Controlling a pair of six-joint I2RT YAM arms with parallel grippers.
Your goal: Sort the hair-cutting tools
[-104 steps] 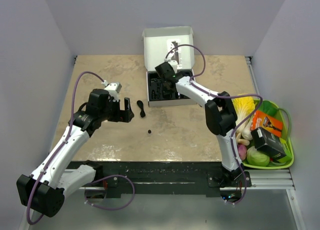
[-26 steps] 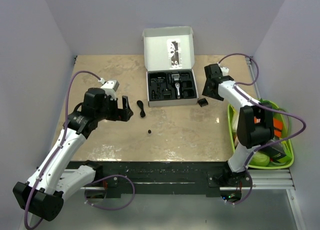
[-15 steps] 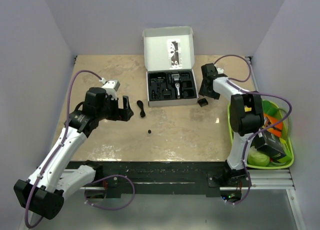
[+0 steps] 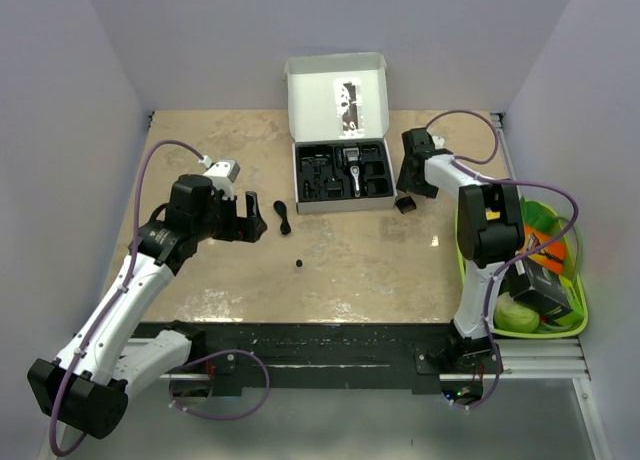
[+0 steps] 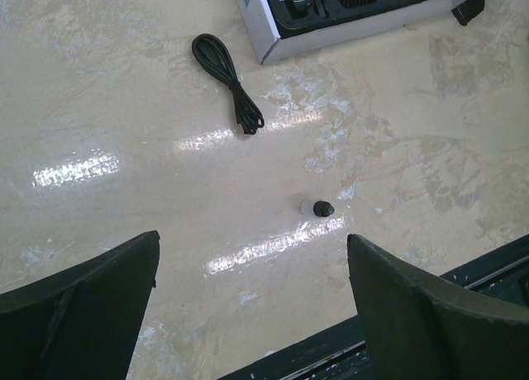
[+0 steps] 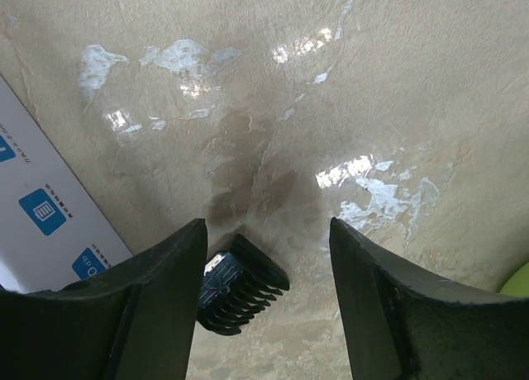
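Currently the left claw (image 4: 250,223) hangs wide open and holds nothing, over the bench's (image 4: 380,270) left-middle. Thin cord (image 5: 227,83) and tiny round bit (image 5: 325,207) lie ahead of it, with bare bench between the bit and the near edge. Right claw (image 6: 266,231) is open too. The square comb guard (image 6: 240,297) lies ungripped between its jaws, just off the box's (image 4: 340,202) right front corner. Clipper (image 4: 353,172) sits inside the box, toward the far edge. Green basket (image 4: 575,325) hugs the right edge.
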